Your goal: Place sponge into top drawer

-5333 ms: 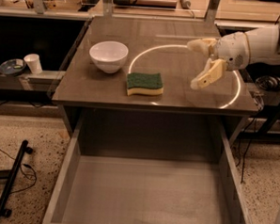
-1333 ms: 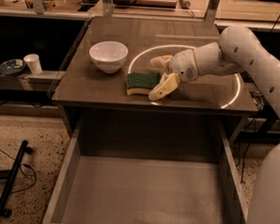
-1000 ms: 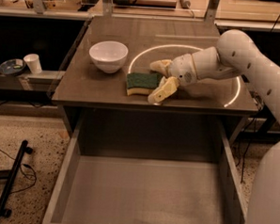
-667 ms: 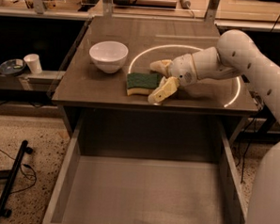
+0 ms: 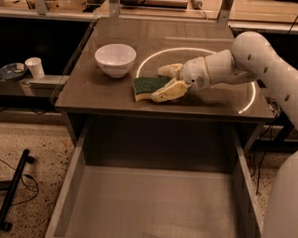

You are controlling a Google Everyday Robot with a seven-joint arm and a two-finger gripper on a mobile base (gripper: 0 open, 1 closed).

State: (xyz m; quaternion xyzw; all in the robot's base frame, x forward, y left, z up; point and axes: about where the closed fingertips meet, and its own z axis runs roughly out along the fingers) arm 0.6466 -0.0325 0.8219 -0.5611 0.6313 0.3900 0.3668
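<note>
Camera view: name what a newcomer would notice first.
The white arm's gripper reaches in from the right at the sponge, near the front edge of the table. Below, the top drawer stands pulled open, the sponge not yet in it. A white bowl sits behind the sponge, to its left.

arm (image 5: 252, 59): white, thick and round like a smooth tube, with a few small dark dots in a row near the bend.
wrist (image 5: 204, 76): white and rounded, with tiny dark marks on its side.
gripper (image 5: 157, 84): creamy yellow, darker than the arm; it is at the sponge (image 5: 144, 85) on the table (image 5: 90, 90).
body (image 5: 287, 208): big, plain white and curved, at the right edge.
</note>
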